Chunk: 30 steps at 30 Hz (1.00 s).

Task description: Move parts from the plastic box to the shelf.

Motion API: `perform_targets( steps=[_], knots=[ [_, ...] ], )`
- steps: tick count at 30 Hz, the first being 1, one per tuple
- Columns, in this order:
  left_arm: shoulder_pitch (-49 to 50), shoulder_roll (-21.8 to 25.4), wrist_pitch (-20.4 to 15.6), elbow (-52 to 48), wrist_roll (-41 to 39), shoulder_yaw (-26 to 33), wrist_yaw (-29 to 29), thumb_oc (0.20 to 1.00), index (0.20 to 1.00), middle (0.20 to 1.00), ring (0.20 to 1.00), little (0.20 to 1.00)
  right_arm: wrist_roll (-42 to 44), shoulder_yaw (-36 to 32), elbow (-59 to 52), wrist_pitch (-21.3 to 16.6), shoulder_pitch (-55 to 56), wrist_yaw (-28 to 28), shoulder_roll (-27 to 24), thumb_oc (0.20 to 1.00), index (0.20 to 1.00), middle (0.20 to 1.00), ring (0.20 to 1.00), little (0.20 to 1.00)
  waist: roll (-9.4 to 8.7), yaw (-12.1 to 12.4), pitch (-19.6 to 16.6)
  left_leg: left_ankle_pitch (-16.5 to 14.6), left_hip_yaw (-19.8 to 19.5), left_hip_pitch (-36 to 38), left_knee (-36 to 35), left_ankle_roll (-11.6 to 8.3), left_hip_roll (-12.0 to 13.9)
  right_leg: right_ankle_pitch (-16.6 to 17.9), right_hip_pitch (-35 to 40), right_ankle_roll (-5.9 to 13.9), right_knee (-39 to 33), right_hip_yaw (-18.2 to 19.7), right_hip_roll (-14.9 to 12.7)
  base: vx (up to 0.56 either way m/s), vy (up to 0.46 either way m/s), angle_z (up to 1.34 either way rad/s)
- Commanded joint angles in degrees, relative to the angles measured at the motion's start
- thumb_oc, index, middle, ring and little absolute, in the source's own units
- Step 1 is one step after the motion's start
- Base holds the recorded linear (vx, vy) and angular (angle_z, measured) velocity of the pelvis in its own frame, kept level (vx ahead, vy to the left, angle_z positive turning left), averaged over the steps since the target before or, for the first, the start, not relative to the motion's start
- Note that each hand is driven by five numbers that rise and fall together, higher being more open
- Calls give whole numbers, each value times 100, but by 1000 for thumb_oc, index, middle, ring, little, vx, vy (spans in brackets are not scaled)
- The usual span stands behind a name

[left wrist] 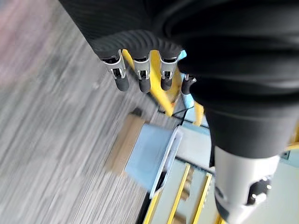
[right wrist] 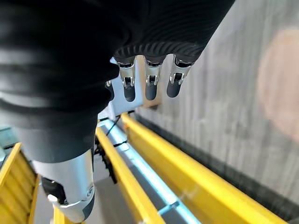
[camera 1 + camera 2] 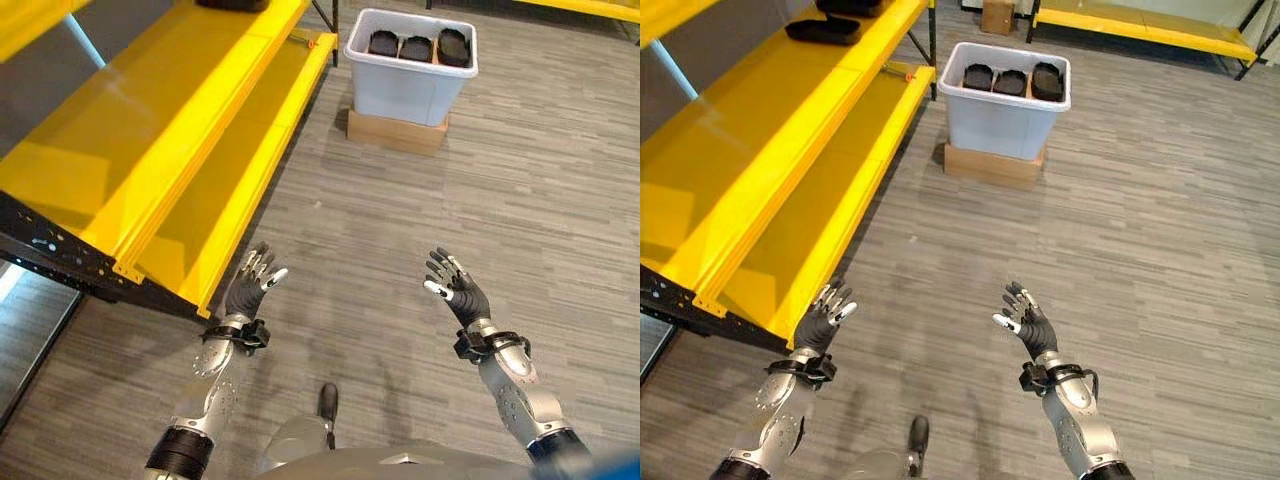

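Note:
A pale blue-grey plastic box (image 3: 408, 88) stands on a flat cardboard box (image 3: 396, 132) on the floor ahead, with three black parts (image 3: 417, 47) in a row inside it. The yellow shelf (image 3: 150, 140) runs along my left; black parts lie on its upper tier at the far end. My left hand (image 3: 250, 288) hovers open and empty by the shelf's near corner. My right hand (image 3: 458, 290) is raised open over the bare floor, also empty. The box (image 1: 152, 156) shows past the left hand's fingers (image 1: 142, 74) in the left wrist view.
Grey striped carpet covers the floor between me and the box. A second yellow rack (image 3: 1140, 30) stands at the far back, with a small cardboard box (image 3: 995, 15) beside it. The shelf's black frame (image 3: 60, 255) juts out at my lower left.

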Motion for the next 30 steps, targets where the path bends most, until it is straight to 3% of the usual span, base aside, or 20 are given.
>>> perform_targets(
  steps=[1,2,3,6,9,11,13,14,17,21,22,23,25,26,29,30],
  knots=[
    [94,157,-239,-403,426,34,-33,1000,1000,1000,1000,1000,-67,136,-173,-157,34,151,-152,1000,1000,1000,1000,1000,285,-199,-78,205,-378,3,-83,-512,295,1118,149,-38,-921,-49,545,359,189,9],
    [80,155,-249,-430,427,26,-47,1000,1000,1000,1000,1000,-19,160,-193,-147,36,176,-158,1000,1000,1000,1000,1000,359,-294,-5,179,-402,217,-175,-502,306,752,-214,-105,-928,-226,678,448,98,19],
    [111,127,-220,-456,404,47,-114,1000,1000,1000,1000,1000,23,166,-242,-128,72,208,-159,1000,1000,1000,1000,1000,405,-402,60,11,-401,674,-370,-566,283,286,-507,-268,-1997,-938,521,553,88,5],
    [200,54,-206,-426,380,28,-193,1000,1000,1000,1000,1000,-17,254,-256,-99,73,258,-216,1000,1000,1000,1000,1000,358,-561,88,-114,-490,1136,-654,-633,248,676,-658,-181,-3238,-848,661,406,-42,8],
    [331,45,-214,-492,402,87,-266,1000,1000,1000,1000,1000,-102,218,-397,-61,126,288,-259,1000,1000,1000,1000,1000,330,-677,101,-287,-564,1528,-842,-753,277,1334,-869,7,-4228,-825,459,376,-127,27],
    [356,28,-205,-486,396,83,-280,1000,1000,1000,1000,1000,-129,214,-407,-57,146,280,-276,1000,1000,1000,1000,1000,332,-696,83,-407,-586,1656,-839,-783,305,1413,-857,29,-4285,-852,448,304,-129,41],
    [348,-71,-184,-432,414,11,-323,1000,1000,1000,1000,1000,-58,214,-400,-58,239,315,-291,1000,1000,1000,1000,1000,275,-721,-130,-643,-603,1836,-671,-900,398,1489,-520,-81,-4494,-859,499,415,-186,43],
    [349,-75,-185,-431,415,8,-323,1000,1000,1000,1000,1000,-57,213,-400,-59,242,316,-295,1000,1000,1000,1000,1000,285,-722,-130,-656,-605,1835,-660,-902,405,1492,-509,-82,-4505,-865,506,268,-163,48],
    [289,-112,-187,-447,351,-31,-327,1000,1000,1000,1000,1000,-27,145,-507,-95,278,350,-445,1000,1000,1000,1000,1000,381,-767,-248,-455,-547,1779,-9,-1168,716,1172,-330,-307,-4191,-1015,723,269,-207,8],
    [288,-133,-190,-432,251,-34,-323,1000,1000,1000,1000,1000,92,116,-544,-41,376,440,-513,1000,1000,1000,1000,1000,418,-813,-326,78,-560,1750,558,-1445,970,871,-132,-511,-4085,-1036,955,245,-196,-21],
    [335,-142,-184,-451,197,-20,-337,1000,1000,1000,1000,1000,106,86,-550,-56,393,427,-575,1000,1000,1000,1000,1000,323,-740,-263,553,-545,1310,1669,-1541,884,783,163,-607,-4227,-989,950,244,-241,-13],
    [359,-149,-165,-470,166,-31,-346,1000,1000,1000,1000,1000,119,53,-576,-66,415,430,-605,1000,1000,1000,1000,1000,247,-715,-216,758,-523,1033,2366,-1593,811,760,306,-667,-4301,-965,925,215,-233,-9],
    [399,-135,-117,-514,126,-78,-362,1000,1000,1000,1000,1000,101,-25,-585,-87,468,358,-640,1000,1000,1000,1000,1000,129,-629,-64,927,-433,556,2957,-1580,784,678,607,-752,-4445,-940,894,192,-178,-18],
    [378,-118,-99,-511,145,-142,-354,1000,1000,1000,1000,1000,84,-61,-555,-113,468,252,-640,1000,1000,1000,1000,1000,19,-474,119,551,-186,-253,2884,-1417,705,591,873,-752,-4472,-866,797,206,-123,-7],
    [420,-117,-108,-460,169,-159,-347,1000,1000,1000,1000,1000,27,-78,-552,-163,469,196,-647,1000,1000,1000,1000,1000,-10,-404,168,392,25,-683,2250,-1294,726,521,996,-709,-4471,-772,768,200,16,10],
    [496,-128,-122,-438,228,-170,-326,1000,1000,1000,1000,1000,-66,-69,-527,-174,486,180,-644,1000,1000,1000,1000,1000,52,-298,213,466,-37,-854,1318,-1234,749,388,1171,-681,-4452,-644,856,319,75,-36]
  ],
)
